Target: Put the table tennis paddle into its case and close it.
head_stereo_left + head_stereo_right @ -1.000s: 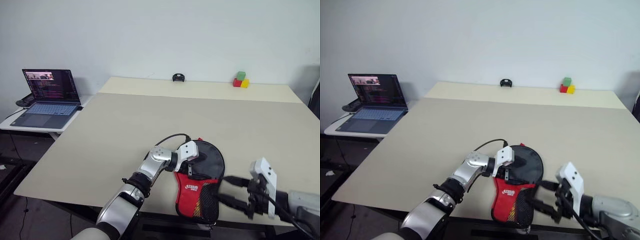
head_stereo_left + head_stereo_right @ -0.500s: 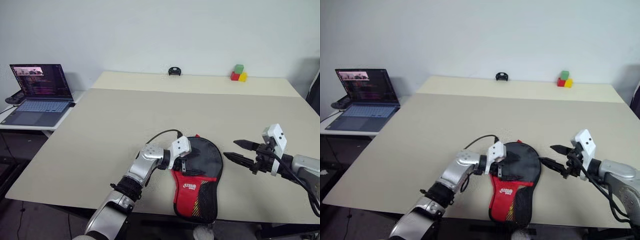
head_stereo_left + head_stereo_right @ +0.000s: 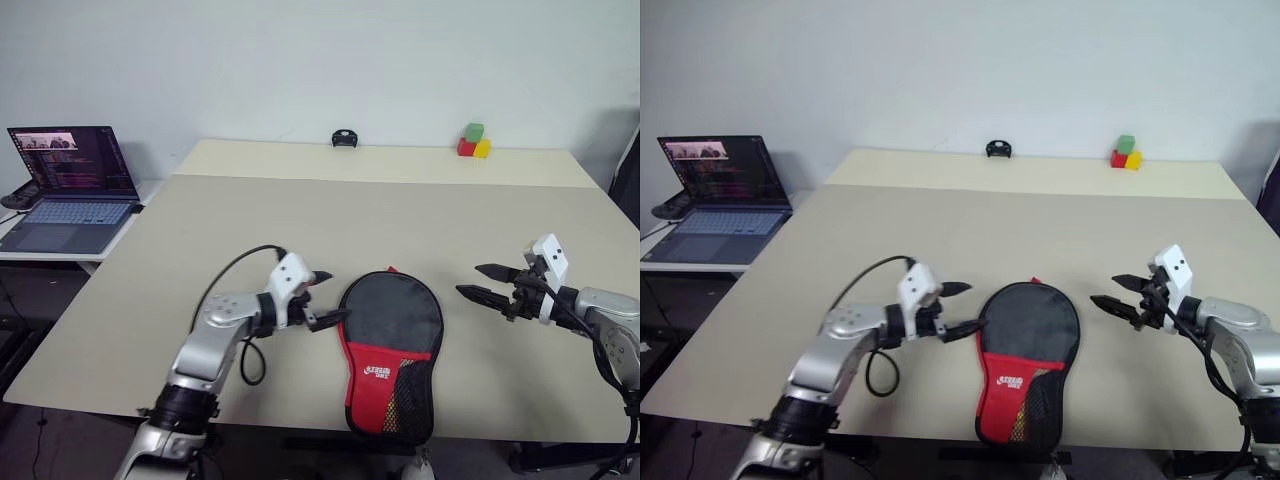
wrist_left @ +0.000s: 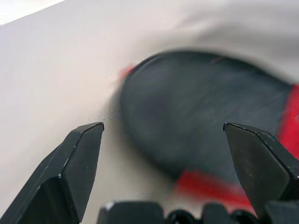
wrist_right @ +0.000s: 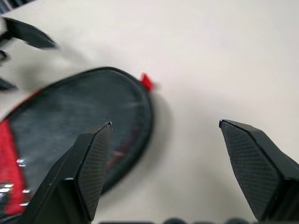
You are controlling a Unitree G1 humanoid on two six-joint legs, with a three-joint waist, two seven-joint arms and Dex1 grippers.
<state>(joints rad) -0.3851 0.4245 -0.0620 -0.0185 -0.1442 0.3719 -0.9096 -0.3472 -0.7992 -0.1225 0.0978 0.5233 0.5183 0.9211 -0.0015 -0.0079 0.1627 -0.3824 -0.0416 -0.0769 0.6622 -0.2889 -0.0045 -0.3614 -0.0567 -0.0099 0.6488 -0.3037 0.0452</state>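
The case (image 3: 390, 345) lies flat near the table's front edge, its round black end pointing away from me and its red part with the mesh pocket toward me. It looks shut, and the table tennis paddle is hidden. My left gripper (image 3: 335, 296) hovers open just left of the round end, pointing at it with nothing between its fingers. In the left wrist view the case (image 4: 196, 126) sits ahead of the spread fingers. My right gripper (image 3: 470, 280) is open and empty, a short way right of the case and pointing toward it. The right wrist view shows the case (image 5: 79, 121) with a small red tab.
The beige table (image 3: 300, 210) stretches far behind the case. A small black object (image 3: 345, 138) and red, green and yellow blocks (image 3: 472, 142) sit at the far edge. An open laptop (image 3: 70, 185) rests on a low side table to the left.
My left gripper has drawn back off the case to its left side. My right gripper has moved from the table's front edge up beside the case. The camera view has shifted.
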